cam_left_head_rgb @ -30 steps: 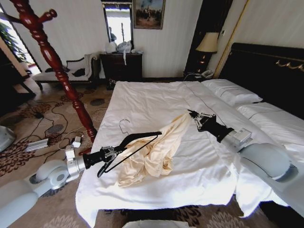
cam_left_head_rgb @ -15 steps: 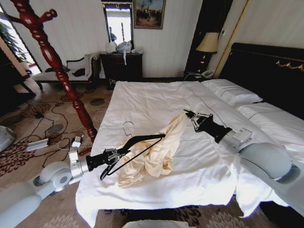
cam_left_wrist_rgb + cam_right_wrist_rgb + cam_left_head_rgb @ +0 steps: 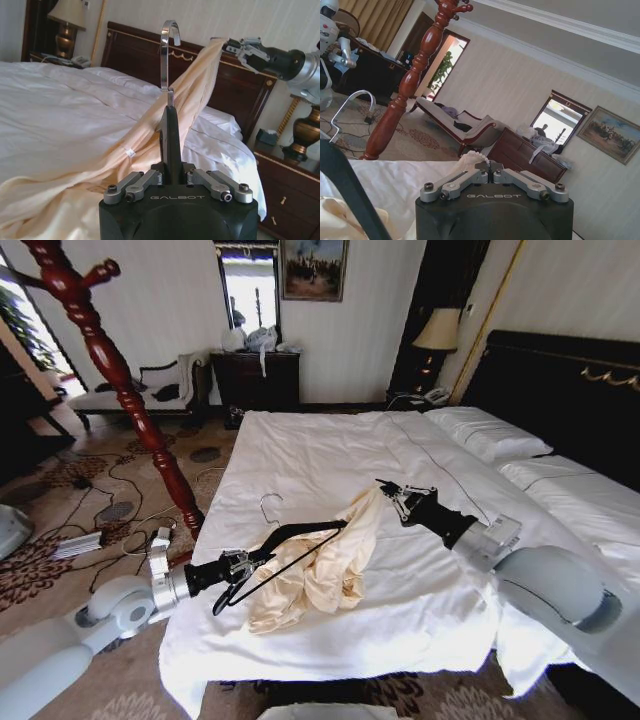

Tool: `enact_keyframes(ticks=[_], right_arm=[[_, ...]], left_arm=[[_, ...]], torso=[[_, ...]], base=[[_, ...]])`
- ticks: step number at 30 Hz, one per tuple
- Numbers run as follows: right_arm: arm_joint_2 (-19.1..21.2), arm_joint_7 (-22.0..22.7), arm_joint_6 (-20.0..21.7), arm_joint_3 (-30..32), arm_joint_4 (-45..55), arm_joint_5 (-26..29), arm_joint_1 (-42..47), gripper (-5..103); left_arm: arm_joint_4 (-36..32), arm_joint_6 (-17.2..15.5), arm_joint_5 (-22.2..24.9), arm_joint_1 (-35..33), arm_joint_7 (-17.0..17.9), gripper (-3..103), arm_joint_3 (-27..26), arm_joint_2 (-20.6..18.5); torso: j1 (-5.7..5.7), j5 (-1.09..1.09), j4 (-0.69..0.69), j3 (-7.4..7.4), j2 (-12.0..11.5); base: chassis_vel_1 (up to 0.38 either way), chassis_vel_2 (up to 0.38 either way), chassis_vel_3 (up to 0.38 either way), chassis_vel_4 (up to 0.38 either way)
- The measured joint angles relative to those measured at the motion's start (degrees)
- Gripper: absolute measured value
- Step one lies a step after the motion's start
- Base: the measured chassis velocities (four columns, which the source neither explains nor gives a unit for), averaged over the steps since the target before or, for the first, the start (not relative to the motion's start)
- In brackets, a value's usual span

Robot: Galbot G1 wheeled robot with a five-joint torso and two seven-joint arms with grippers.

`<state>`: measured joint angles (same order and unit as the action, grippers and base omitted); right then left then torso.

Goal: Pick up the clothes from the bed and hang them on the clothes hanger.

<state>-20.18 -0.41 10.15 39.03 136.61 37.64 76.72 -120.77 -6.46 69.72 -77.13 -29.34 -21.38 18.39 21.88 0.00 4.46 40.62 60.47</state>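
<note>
The cream clothes (image 3: 322, 565) lie crumpled on the bed (image 3: 300, 450), with one edge lifted. My right gripper (image 3: 387, 490) is shut on that lifted edge, holding it above the duvet; the right wrist view shows a bit of cream fabric (image 3: 472, 158) pinched at its closed fingers (image 3: 465, 177). My left gripper (image 3: 243, 562) is shut on the black clothes hanger (image 3: 295, 536) at the bed's left edge. The hanger's silver hook (image 3: 268, 506) points away from me. In the left wrist view the hanger (image 3: 170, 135) stands between the closed fingers, and the clothes (image 3: 192, 100) stretch behind it up to the right gripper (image 3: 235, 47).
A tall red-brown wooden coat stand (image 3: 130, 390) rises left of the bed, with cables and a power strip (image 3: 80, 543) on the carpet. Pillows (image 3: 490, 435) and the black headboard (image 3: 560, 380) are at right. A dark dresser (image 3: 255, 380) and a bench (image 3: 140, 390) stand by the far wall.
My right gripper has carried the lifted edge of the clothes left, toward the hanger. My left gripper has pushed the hanger slightly right, toward the garment.
</note>
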Motion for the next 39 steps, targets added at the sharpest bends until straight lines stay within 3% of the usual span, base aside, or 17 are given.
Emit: enact_keyframes(ticks=[8,10,18,24,27,28,30,33,39], right_arm=[[0.16,0.0,0.0,-0.33,-1.89,-0.07,-0.47,0],[0.15,0.01,0.06,-0.67,-1.85,0.01,-0.59,0],[0.33,0.1,0.4,-0.13,-0.56,1.5,-0.2,0],[0.51,0.34,0.5,0.16,-0.12,2.04,-0.15,0],[0.56,0.4,0.52,0.53,0.15,2.43,-0.11,0],[0.63,0.42,0.56,0.85,0.47,2.84,0.06,0],[0.69,0.5,0.67,0.92,0.66,3.25,0.08,0],[0.76,1.53,1.48,1.05,1.7,6.66,-0.04,0],[0.44,2.59,2.47,1.69,2.57,9.3,0.63,0]], left_arm=[[-4.03,-0.86,1.26,0.58,-0.18,15,0.85,-2.28],[-3.74,-1.01,1.28,3.39,0.08,15,3.35,-1.95],[1.25,-1.63,1.12,19.9,2.09,15,19.24,2.29],[2.28,-2.09,0.58,25.82,3.1,15,25.2,3.46],[3.66,-2.11,-0.96,30.89,5.7,15,31.01,4.46],[4.68,-2.11,-1.21,35.08,7.0,15,35.84,5.67],[5.21,-2.13,-1.19,37.18,7.59,15,37.97,6.48],[8.12,-2.35,0.67,48.31,10.54,15,47.13,12.05],[10.09,-2.72,2.26,54.89,12.27,15,51.21,16.18]], torso=[[-0.01,0.02,0.0,0.0,0.0],[-0.01,0.02,0.0,0.0,0.0],[-0.01,0.0,0.01,0.0,0.0],[-0.01,0.01,0.0,0.0,0.0],[0.0,0.0,-0.01,0.0,0.0],[-0.01,0.01,-0.02,0.0,0.0],[-0.01,-0.01,-0.03,0.0,0.0],[0.0,-0.01,0.02,0.01,0.0],[0.01,0.02,0.03,0.01,0.0]], base=[[0.0,0.0,0.0,0.0],[0.0,0.0,0.0,0.0],[0.0,0.0,0.0,0.0],[0.0,0.0,0.0,0.0],[0.0,0.0,0.0,0.0],[0.0,0.0,0.0,0.0],[0.0,0.0,0.0,0.0],[0.0,0.0,0.0,0.0],[0.0,0.0,0.0,0.0]])
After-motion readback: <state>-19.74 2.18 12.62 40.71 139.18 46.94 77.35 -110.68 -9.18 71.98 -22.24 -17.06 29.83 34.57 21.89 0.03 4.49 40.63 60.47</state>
